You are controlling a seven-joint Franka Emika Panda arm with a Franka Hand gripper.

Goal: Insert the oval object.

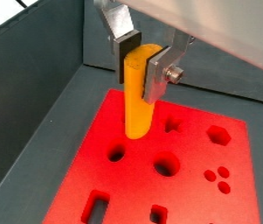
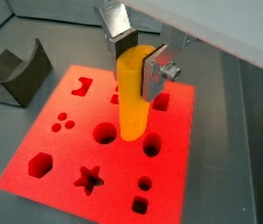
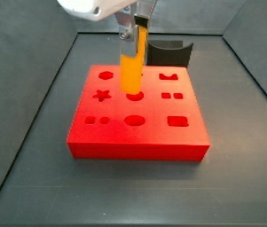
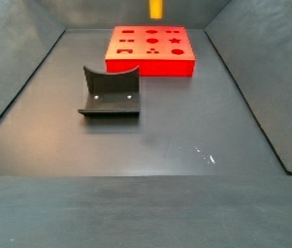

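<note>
Gripping the upright orange-yellow peg [image 1: 140, 92] near its top, my gripper [image 1: 140, 63] hangs above the red block [image 3: 139, 133]; the peg's lower tip sits over the block's holes.

The hand [image 1: 143, 63] has two flat silver plate fingers [image 2: 159, 72] faced with dark pads; a small round screw or bolt head sits on the side of one plate. Above them, the arm's housing [image 3: 94, 7] is smooth, rounded and white
</note>
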